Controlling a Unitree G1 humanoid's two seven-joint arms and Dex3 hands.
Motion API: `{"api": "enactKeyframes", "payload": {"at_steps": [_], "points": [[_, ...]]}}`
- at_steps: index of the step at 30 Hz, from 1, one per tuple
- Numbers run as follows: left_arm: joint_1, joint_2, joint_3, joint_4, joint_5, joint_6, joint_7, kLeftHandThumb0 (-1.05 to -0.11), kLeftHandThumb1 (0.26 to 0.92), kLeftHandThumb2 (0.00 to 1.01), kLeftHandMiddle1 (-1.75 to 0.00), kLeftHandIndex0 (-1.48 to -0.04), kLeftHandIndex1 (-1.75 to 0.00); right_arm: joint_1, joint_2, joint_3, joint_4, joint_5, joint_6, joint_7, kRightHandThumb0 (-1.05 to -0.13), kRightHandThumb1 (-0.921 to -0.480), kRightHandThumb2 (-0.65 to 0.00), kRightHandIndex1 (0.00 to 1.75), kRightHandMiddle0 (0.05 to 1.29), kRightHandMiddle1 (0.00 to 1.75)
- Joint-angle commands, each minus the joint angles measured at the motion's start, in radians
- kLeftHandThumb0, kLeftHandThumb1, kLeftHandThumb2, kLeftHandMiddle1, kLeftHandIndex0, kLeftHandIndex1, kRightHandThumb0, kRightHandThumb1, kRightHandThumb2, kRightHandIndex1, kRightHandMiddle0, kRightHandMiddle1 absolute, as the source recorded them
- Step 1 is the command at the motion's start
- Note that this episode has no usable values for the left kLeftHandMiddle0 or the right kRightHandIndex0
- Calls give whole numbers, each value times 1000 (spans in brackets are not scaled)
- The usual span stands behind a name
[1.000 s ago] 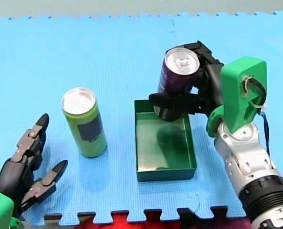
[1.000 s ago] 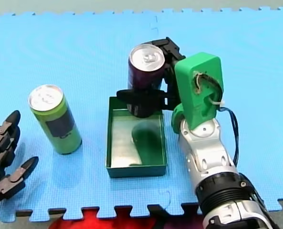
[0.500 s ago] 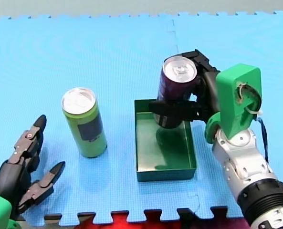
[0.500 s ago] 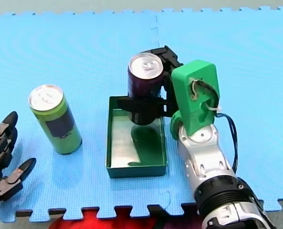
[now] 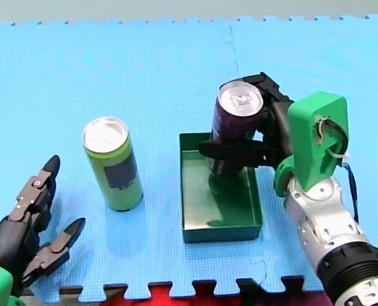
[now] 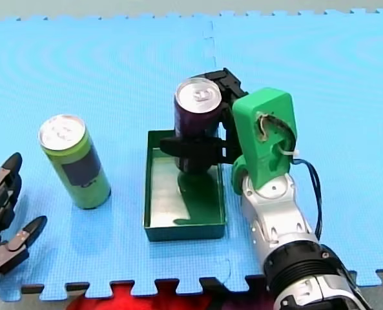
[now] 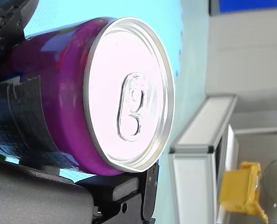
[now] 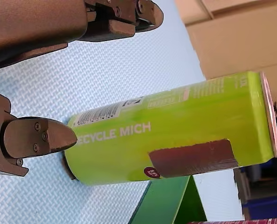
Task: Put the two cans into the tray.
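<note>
Purple can, silver top, dark label band: lower than a second ago, base at far end of green tray, upright, clamped in right robot hand. Green can upright on blue mat, between both hands; left robot hand empty.

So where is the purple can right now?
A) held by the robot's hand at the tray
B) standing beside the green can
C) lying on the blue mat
A: the right hand grips the purple can upright at the far end of the tray, while the green can stands apart on the mat.
</note>
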Motion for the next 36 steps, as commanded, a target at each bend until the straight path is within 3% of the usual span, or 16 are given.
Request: {"api": "enactKeyframes", "payload": {"at_steps": [1, 11, 18, 36], "points": [[-1, 7, 4, 0, -6, -8, -1, -1048, 921, 356, -7, -134, 0, -1, -5, -2, 1, 1, -18, 0, -495, -759, -1, 1746, 555, 1746], [8, 7, 3, -19, -6, -5, -5, -1048, 921, 378, -3, -133, 0, -8, -12, -12, 42, 3, -46, 3, -487, -760, -1, 1746, 557, 1746], [13, 6, 0, -32, -2, 1, -1, -1048, 921, 388, -2, -133, 0, -22, -17, -23, 84, 5, -66, 7, -479, -763, -2, 1746, 558, 1746], [25, 9, -6, -67, 5, 25, 9, -1048, 921, 418, -1, -133, 0, -36, -20, -29, 146, -3, -103, 4, -459, -767, -2, 1746, 570, 1746]]}}
